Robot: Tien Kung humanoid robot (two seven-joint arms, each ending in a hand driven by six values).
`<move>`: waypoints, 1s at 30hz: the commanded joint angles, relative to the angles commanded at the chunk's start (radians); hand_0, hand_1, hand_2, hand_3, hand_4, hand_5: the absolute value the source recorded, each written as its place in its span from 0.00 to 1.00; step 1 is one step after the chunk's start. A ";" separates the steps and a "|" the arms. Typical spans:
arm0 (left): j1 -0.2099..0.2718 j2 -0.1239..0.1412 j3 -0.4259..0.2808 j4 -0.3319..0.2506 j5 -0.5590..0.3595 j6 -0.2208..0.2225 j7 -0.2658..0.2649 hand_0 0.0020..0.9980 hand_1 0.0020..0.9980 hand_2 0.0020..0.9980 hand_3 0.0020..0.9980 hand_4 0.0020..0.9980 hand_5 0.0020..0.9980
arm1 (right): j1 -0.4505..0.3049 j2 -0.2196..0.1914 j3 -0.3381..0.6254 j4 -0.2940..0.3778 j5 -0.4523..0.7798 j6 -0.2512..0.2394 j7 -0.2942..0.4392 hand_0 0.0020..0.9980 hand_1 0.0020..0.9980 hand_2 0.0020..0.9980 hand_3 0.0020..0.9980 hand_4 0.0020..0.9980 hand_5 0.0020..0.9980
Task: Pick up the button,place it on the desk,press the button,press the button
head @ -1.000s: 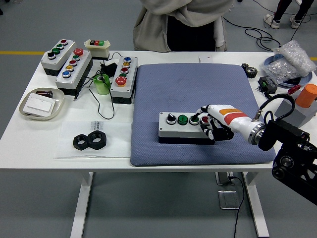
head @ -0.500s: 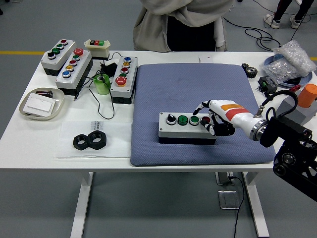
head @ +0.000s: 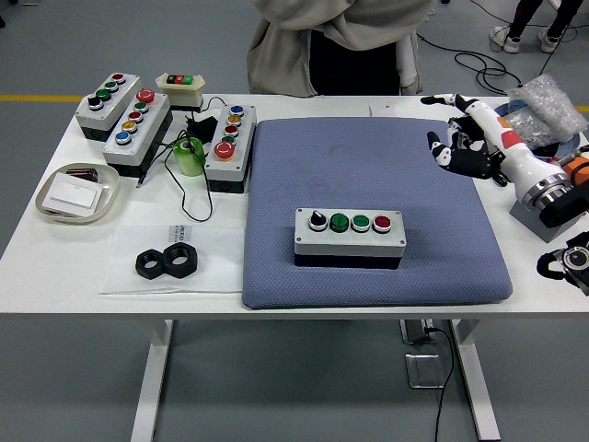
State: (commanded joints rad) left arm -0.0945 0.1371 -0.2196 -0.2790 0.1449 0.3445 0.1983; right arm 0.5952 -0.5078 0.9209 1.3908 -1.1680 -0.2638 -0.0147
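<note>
A grey button box [head: 350, 236] with a black knob, two green buttons and a red button lies on the blue mat [head: 368, 166], near its front edge. My right hand [head: 463, 138] is lifted above the mat's far right corner, well away from the box, its fingers spread and empty. My left arm is out of view.
Three more button boxes [head: 230, 145] stand at the back left beside a green tape roll [head: 190, 157]. Two black nuts [head: 167, 261] and a tray [head: 77, 193] lie at the left. A bag of parts [head: 543, 110] and an orange-topped device [head: 563, 189] sit at the right. A person stands at the far side.
My right hand has lifted off the button box's right end and swung up and back to the right, its fingers opening. The box has not moved.
</note>
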 joint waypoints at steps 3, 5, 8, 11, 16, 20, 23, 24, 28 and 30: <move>0.000 0.000 -0.001 0.000 0.002 0.000 0.001 0.77 0.80 0.89 0.81 0.57 1.00 | -0.025 -0.002 0.066 -0.035 0.130 -0.033 0.052 0.94 0.83 0.91 1.00 0.63 0.14; 0.000 -0.001 -0.001 0.000 0.001 0.000 0.000 0.77 0.80 0.89 0.81 0.57 1.00 | -0.039 -0.008 0.098 -0.051 0.215 -0.041 0.060 0.94 0.83 0.91 1.00 0.63 0.14; 0.000 -0.002 -0.004 0.001 0.006 -0.001 0.002 0.77 0.80 0.89 0.81 0.57 1.00 | -0.060 -0.015 0.146 -0.081 0.338 -0.046 0.062 0.94 0.86 0.93 0.96 0.63 0.22; 0.001 -0.003 -0.009 0.001 0.013 -0.002 0.005 0.77 0.80 0.89 0.81 0.57 1.00 | -0.074 -0.017 0.179 -0.100 0.468 -0.057 0.062 0.94 0.86 0.93 0.96 0.63 0.22; 0.002 -0.004 -0.011 0.002 0.016 -0.002 0.006 0.77 0.80 0.89 0.81 0.57 1.00 | -0.093 -0.020 0.213 -0.122 0.676 -0.071 0.059 0.95 0.86 0.92 0.94 0.63 0.24; 0.003 -0.005 -0.013 0.002 0.019 -0.001 0.007 0.77 0.80 0.89 0.81 0.57 1.00 | -0.101 -0.023 0.224 -0.127 0.821 -0.074 0.055 0.95 0.86 0.91 0.94 0.64 0.27; 0.005 -0.006 -0.017 0.002 0.024 -0.001 0.009 0.77 0.80 0.89 0.81 0.57 1.00 | -0.106 -0.025 0.230 -0.130 0.837 -0.073 0.050 0.95 0.86 0.91 0.94 0.64 0.27; 0.005 -0.006 -0.018 0.002 0.027 -0.001 0.009 0.77 0.80 0.89 0.81 0.57 1.00 | -0.107 -0.024 0.231 -0.131 0.836 -0.072 0.049 0.95 0.86 0.91 0.94 0.64 0.27; 0.008 -0.007 -0.021 0.003 0.033 -0.001 0.011 0.77 0.80 0.89 0.81 0.57 1.00 | -0.109 -0.020 0.233 -0.136 0.840 -0.073 0.048 0.95 0.86 0.91 0.94 0.63 0.29; 0.009 -0.006 -0.022 0.003 0.035 -0.001 0.012 0.77 0.80 0.89 0.81 0.57 1.00 | -0.110 -0.020 0.233 -0.137 0.840 -0.074 0.047 0.95 0.86 0.91 0.94 0.63 0.29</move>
State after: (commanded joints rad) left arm -0.0857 0.1307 -0.2420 -0.2760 0.1795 0.3436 0.2098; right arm 0.4854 -0.5274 1.1536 1.2539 -0.3279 -0.3378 0.0327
